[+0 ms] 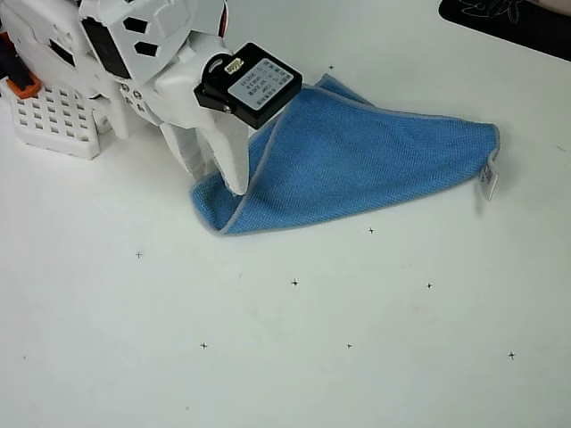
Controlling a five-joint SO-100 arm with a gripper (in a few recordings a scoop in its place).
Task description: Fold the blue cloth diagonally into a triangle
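Observation:
The blue cloth (357, 169) lies flat on the white table, folded over into a rough triangle. Its long point reaches right to a small white tag (489, 183), and its pale grey border runs along the edges. My white gripper (217, 176) points down onto the cloth's left end. The longer finger (234, 169) rests on the folded edge and the shorter one (189, 156) sits just left of it. The two stand slightly apart, with nothing visibly pinched between them. The arm's black camera block (250, 85) covers the cloth's upper left corner.
The arm's white base and a perforated white block (53, 125) with an orange part (22, 82) fill the top left. A black object (508, 18) sits at the top right edge. Small cross marks (294, 283) dot the bare table in front.

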